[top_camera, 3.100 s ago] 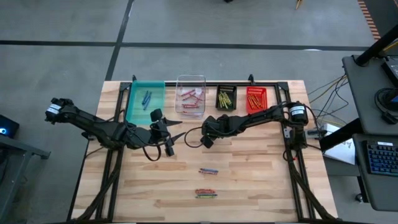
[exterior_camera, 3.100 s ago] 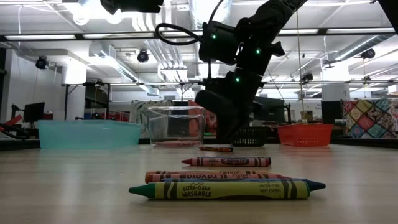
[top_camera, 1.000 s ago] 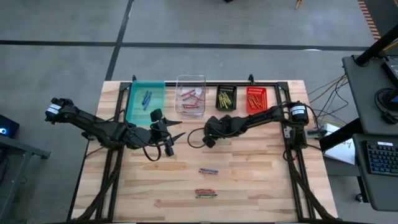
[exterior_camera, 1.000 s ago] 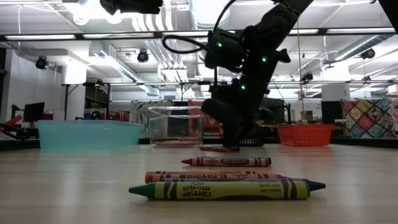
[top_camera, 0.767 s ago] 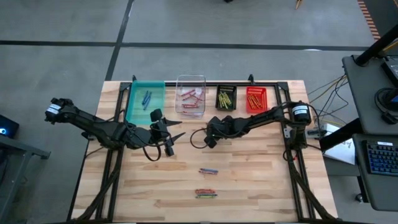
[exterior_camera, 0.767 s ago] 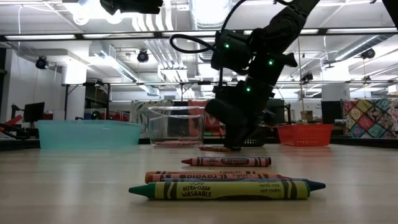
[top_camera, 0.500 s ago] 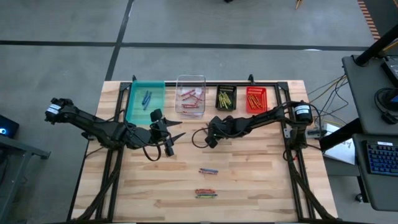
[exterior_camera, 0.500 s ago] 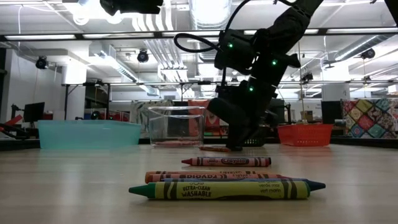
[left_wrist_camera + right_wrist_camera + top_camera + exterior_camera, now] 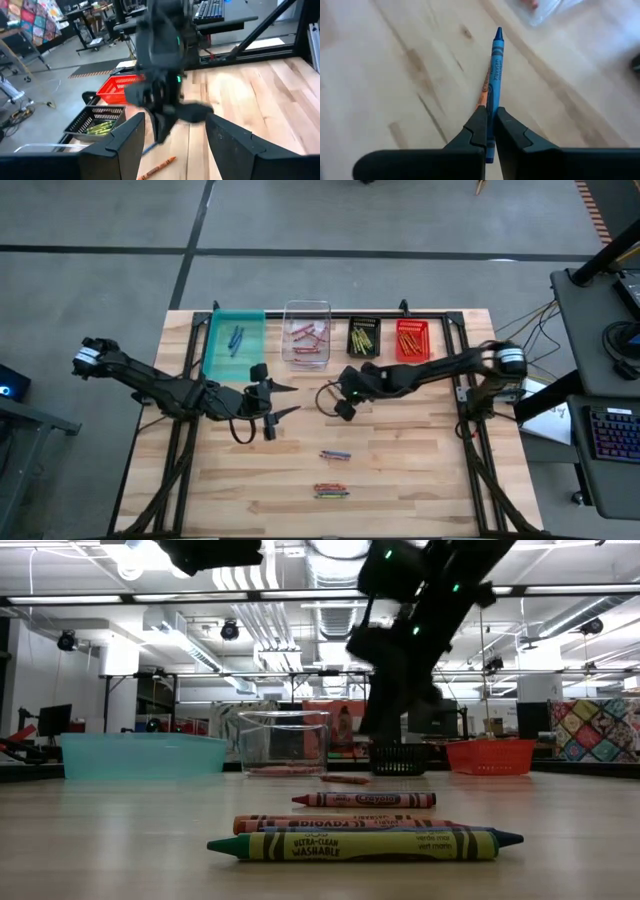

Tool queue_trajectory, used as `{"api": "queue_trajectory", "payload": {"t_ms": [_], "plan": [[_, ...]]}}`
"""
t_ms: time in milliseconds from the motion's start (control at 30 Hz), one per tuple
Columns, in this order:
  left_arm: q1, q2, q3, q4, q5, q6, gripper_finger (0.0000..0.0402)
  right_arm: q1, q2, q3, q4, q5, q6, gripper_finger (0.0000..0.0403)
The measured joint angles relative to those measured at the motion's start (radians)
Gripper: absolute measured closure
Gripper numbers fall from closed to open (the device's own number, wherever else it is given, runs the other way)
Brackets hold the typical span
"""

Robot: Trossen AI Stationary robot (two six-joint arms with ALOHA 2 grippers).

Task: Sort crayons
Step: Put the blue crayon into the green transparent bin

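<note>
Presently the right claw (image 9: 490,131) is pinching a blue crayon (image 9: 494,75) between its two dark fingers, jaws closed on it, its tip sticking out ahead over the wooden table (image 9: 420,470); an orange crayon (image 9: 482,95) is lying on the wood just beneath it; in the high view the right claw (image 9: 344,408) is sitting mid-table, in front of the row of bins; in the low view it is hanging above the table, clear of the surface. The left claw (image 9: 175,132) is waiting with fingers spread wide, holding nothing; in the high view it is sitting left of centre (image 9: 270,402), near the teal bin (image 9: 234,343). Four bins are standing along the far edge: the teal bin with a few blue crayons; a clear bin (image 9: 306,336) with pink-red ones; a black bin (image 9: 363,338) with yellow ones; a red bin (image 9: 411,340) with orange ones. More crayons are lying loose toward the near edge: a red crayon (image 9: 364,800) with a blue one beside it, crosswise; nearer, a tight cluster, with a green crayon (image 9: 352,845) in front, touching an orange one (image 9: 340,823) behind it, and a blue tip (image 9: 506,837) showing between; one more orange crayon (image 9: 345,779) is lying farther back, in front of the bins.
</note>
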Motion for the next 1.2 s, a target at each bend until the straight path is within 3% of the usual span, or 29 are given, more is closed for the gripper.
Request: {"api": "queue_trajectory", "payload": {"t_ms": [133, 267, 500, 600, 733, 1033, 1200], "plan": [[0.001, 0.000, -0.074, 0.136, 0.116, 0.066, 0.0209, 0.041, -0.105, -0.031, 0.008, 0.001, -0.050, 0.0392], [0.000, 0.000, -0.158, 0.355, 0.262, 0.145, 0.0209, 0.095, -0.213, -0.093, 0.171, -0.003, -0.121, 0.0392], [0.001, 0.001, -0.275, 0.675, 0.264, 0.204, 0.0209, 0.152, -0.264, -0.299, 0.844, -0.127, -0.290, 0.0392], [0.008, 0.001, -0.305, 0.766, 0.260, 0.209, 0.0209, 0.157, -0.227, -0.370, 1.146, -0.168, -0.369, 0.0392], [0.023, 0.015, -0.305, 0.820, 0.260, 0.193, 0.0209, 0.159, -0.157, -0.388, 1.411, -0.220, -0.461, 0.0392], [0.036, 0.146, -0.212, 0.835, 0.263, 0.188, 0.0209, 0.157, -0.015, -0.233, 1.464, -0.307, -0.599, 0.0392], [0.036, 0.174, -0.187, 0.836, 0.309, 0.197, 0.0209, 0.157, -0.012, -0.209, 1.413, -0.324, -0.626, 0.0392]]}}
